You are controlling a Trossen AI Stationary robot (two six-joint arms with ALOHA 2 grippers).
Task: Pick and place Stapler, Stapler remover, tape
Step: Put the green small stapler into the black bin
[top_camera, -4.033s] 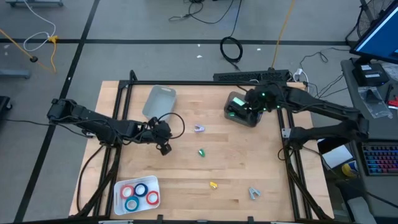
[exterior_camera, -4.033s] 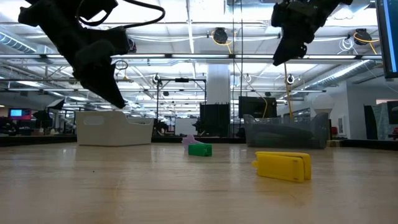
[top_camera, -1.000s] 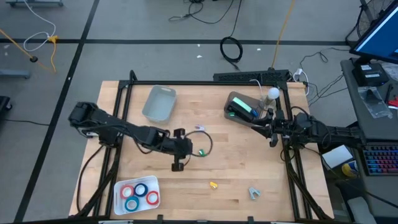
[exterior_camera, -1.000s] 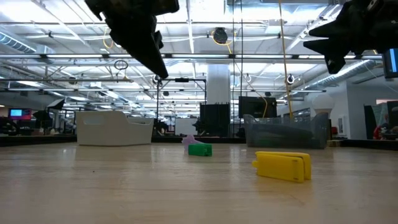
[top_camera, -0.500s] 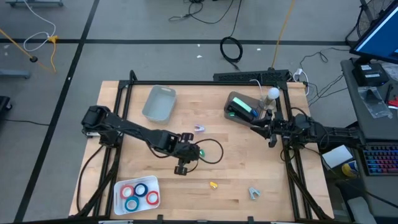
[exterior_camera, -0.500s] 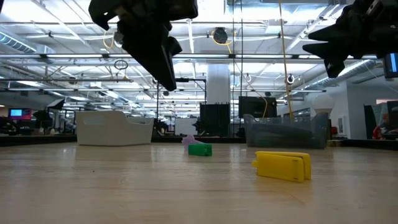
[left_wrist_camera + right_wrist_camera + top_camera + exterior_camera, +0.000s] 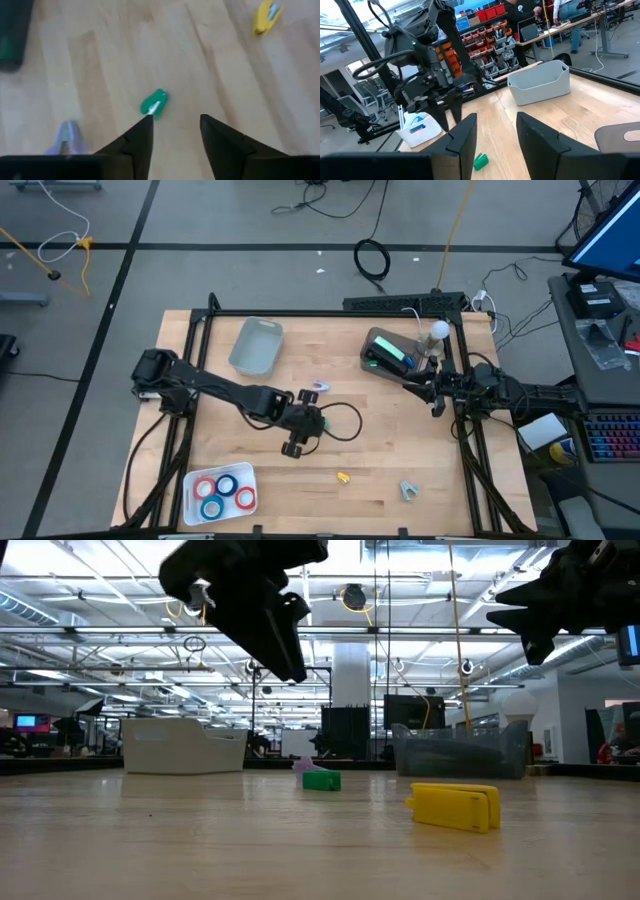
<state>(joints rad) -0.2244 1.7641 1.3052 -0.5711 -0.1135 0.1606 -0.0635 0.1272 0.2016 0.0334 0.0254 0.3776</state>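
Tape [image 7: 225, 488], four small rolls, two red and two blue, sits in a white tray [image 7: 193, 502] at the worktop's near left corner in the high view. The left gripper [image 7: 310, 423] hangs over the middle of the worktop [image 7: 380, 440], with the green stapler mostly hidden under it. A lilac staple remover [image 7: 320, 386] lies just beyond the gripper, a yellow stapler [image 7: 343, 477] towards the near edge, and a grey staple remover [image 7: 408, 490] near the near right corner. A grey bin [image 7: 257, 345] stands at the far left, a clear bin [image 7: 385, 355] at the far right. The right gripper [image 7: 437, 393] waits at the right edge.

From table height, the green stapler [image 7: 321, 780] and yellow stapler [image 7: 455, 807] lie flat, both arms raised above them.

The left wrist view shows the left gripper [image 7: 176, 125] with fingers spread, the green stapler [image 7: 153, 103] just ahead of one fingertip, untouched.

The right wrist view shows the right gripper [image 7: 496, 122] with fingers parted, holding nothing, and the grey bin [image 7: 540, 82] beyond.
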